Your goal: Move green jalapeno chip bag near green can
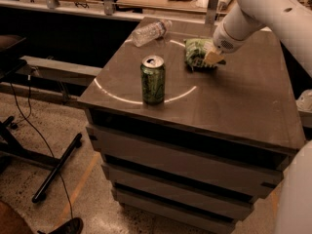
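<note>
The green jalapeno chip bag (pixel 196 52) lies on the brown table top (pixel 234 96), behind and to the right of the green can (pixel 153 79). The can stands upright near the table's front left, with its silver top showing. My gripper (pixel 213 57) is at the end of the white arm (pixel 258 9) and sits low against the bag's right side, covering that edge. The bag and the can are about a can's height apart.
A clear plastic bottle (pixel 151 31) lies on its side at the table's back left. A bright arc of light (pixel 117 97) curves across the table around the can. The table stands on stacked drawer-like tiers (pixel 180 155). Benches stand behind, and cables and a stand leg (pixel 56 172) are on the floor to the left.
</note>
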You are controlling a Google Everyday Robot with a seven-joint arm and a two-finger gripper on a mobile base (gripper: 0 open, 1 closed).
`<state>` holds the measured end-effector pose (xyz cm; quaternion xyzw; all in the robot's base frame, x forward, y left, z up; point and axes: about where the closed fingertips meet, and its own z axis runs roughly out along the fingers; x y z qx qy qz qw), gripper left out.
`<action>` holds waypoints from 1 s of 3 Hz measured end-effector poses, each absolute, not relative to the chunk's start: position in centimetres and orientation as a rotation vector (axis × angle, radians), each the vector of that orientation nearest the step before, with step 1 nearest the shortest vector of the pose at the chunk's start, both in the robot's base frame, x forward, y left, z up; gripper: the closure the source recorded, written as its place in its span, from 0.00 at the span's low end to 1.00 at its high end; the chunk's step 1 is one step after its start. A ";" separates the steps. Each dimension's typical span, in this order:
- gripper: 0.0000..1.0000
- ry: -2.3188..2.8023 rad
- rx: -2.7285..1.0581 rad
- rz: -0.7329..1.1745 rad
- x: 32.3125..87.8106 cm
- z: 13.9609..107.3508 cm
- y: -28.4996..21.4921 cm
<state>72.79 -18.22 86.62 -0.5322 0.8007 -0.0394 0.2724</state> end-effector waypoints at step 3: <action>1.00 2.058 -1.582 -0.211 68.6 92.7 -20.0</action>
